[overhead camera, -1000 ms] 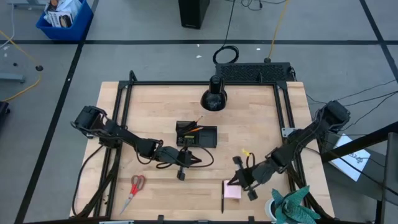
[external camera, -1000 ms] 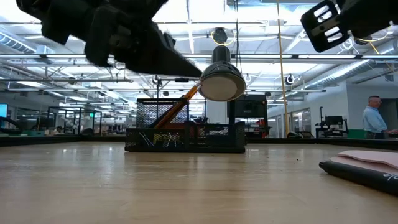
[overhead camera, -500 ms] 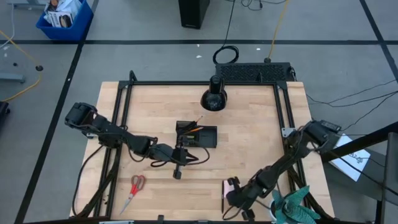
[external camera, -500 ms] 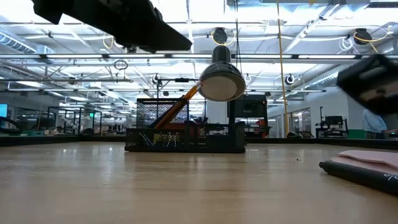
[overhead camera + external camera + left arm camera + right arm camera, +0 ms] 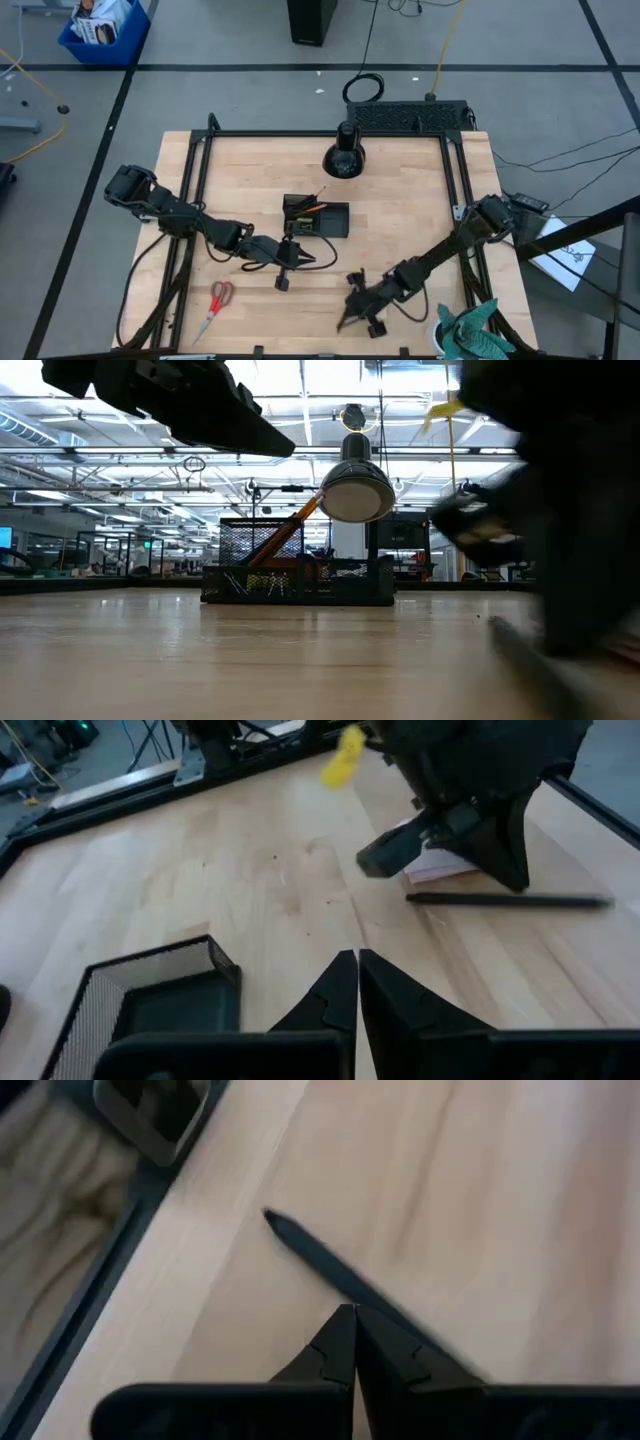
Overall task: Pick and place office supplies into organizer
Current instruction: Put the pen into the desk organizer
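1. High view: the right gripper [image 5: 352, 308] is low over the near edge of the table [image 5: 420, 200], above the spot where a black pen [image 5: 330, 1270] lies; the pink sticky-note pad [image 5: 440, 865] sits just beside that pen.
2. Right wrist view shows the right jaws clenched together, empty, with the pen running at a slant straight ahead of the tips. A good pick seems to need the jaws parted first, then turned so they straddle the pen across its width, near its middle.
3. Descend until the tips nearly meet the wood, since so thin a pen is likely to roll or slip out of a shallow pinch.
4. The left gripper [image 5: 284, 268] hovers just in front of the black mesh organizer [image 5: 316, 217], its jaws pressed together and grasping nothing. It should stay clear of the carrying path.
5. An orange pencil [image 5: 312, 208] already leans in the organizer; the red-handled scissors [image 5: 215, 302] lie well apart, near the table's front left.
6. Lift the pen level and drop it into the organizer's taller end.
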Motion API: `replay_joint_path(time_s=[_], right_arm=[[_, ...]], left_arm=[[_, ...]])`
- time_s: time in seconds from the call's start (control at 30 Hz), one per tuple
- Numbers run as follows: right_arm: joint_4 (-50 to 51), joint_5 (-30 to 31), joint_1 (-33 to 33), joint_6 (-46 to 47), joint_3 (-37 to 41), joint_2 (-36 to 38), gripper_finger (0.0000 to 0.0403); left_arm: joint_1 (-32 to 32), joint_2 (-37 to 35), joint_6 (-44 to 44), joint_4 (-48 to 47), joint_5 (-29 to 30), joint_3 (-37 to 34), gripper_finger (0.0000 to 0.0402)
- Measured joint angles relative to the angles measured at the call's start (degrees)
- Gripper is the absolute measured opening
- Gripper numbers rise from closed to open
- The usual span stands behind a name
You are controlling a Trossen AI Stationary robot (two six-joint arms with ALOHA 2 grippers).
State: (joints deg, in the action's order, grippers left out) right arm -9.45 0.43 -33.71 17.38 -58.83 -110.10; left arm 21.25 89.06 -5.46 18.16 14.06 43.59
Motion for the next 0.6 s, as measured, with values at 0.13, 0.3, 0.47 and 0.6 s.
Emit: replay_joint_path(time_s=[0.13,0.3,0.47,0.6], right_arm=[[-4.2,0.2,2.7,-2.4,0.0,0.1,0.0004],[-3.4,5.5,5.1,-1.9,0.0,0.4,0.0004],[-0.1,4.0,5.1,-3.8,0.0,2.6,0.0004],[3.9,9.0,5.0,-7.1,0.0,4.9,0.0004]], left_arm=[[0.1,0.0,1.7,-0.5,0.0,0.0,0.0004],[0.8,0.0,2.2,-0.6,0.0,0.0,0.0014],[1.4,0.0,3.5,-1.3,0.0,0.0,0.0025],[1.4,0.1,10.3,-3.6,0.0,0.0,0.0016]])
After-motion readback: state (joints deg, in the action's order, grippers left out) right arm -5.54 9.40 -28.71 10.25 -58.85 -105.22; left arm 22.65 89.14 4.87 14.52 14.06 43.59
